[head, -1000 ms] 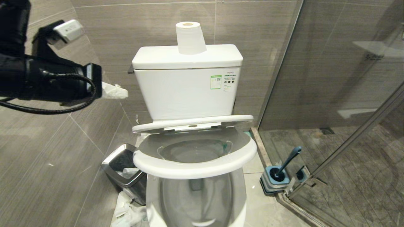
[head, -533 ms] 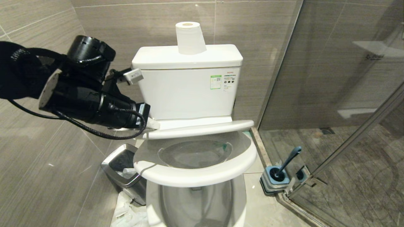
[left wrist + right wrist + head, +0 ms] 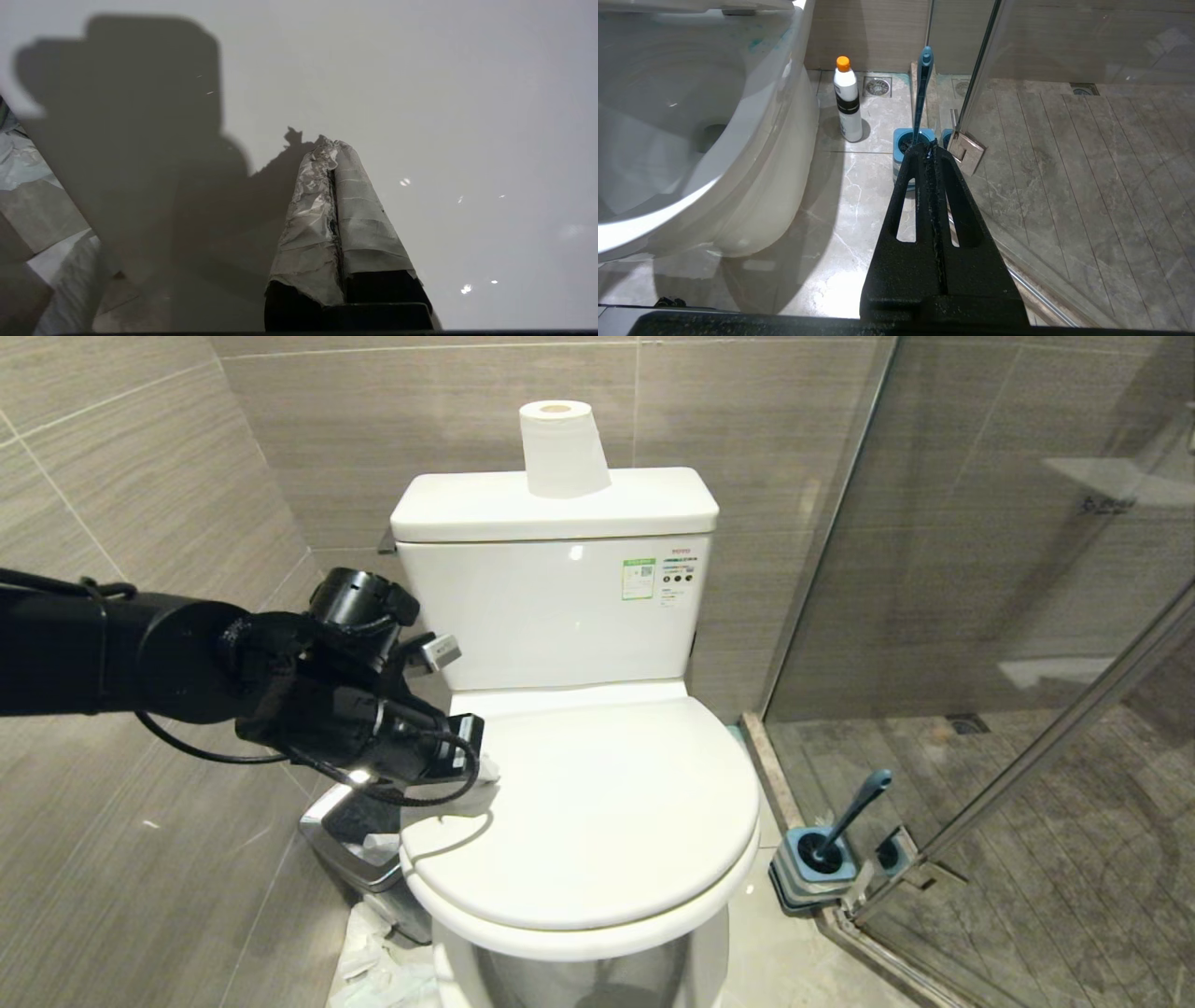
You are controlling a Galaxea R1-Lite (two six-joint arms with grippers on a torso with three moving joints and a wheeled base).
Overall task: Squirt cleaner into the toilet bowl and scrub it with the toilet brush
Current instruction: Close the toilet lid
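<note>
Grey wood-grain tiles line a narrow bathroom, with a glass shower screen (image 3: 980, 616) on the right and a paper roll (image 3: 560, 448) standing on the tank. The toilet bowl (image 3: 579, 821) has its lid flat over the seat, both still partly raised, and the left gripper (image 3: 471, 775) rests on the lid's left edge, its paper-wrapped fingers (image 3: 355, 210) pressed together with nothing between them. The right gripper (image 3: 930, 154) hangs low beside the bowl, its jaws likewise pressed shut and empty. The toilet brush (image 3: 854, 817) stands in its holder (image 3: 812, 873) on the floor by the screen's hinge. With the lid and seat being lowered, the cleaning looks finished. The likely trouble now is the arm dragging across the glossy lid as it leaves, or swinging down into the steel bin (image 3: 364, 840) just beneath it; the loose wrapping could also snag or shed paper. Only the right wrist view shows the cleaner bottle (image 3: 847, 100), white with an orange cap, upright on the floor between the bowl and the brush holder, along with turquoise smears on the bowl's inner wall; from the head, the lid and seat hide both. The left wrist view alone shows the wrapping's creases; the gripper's shadow on the lid shows from the head too.
</note>
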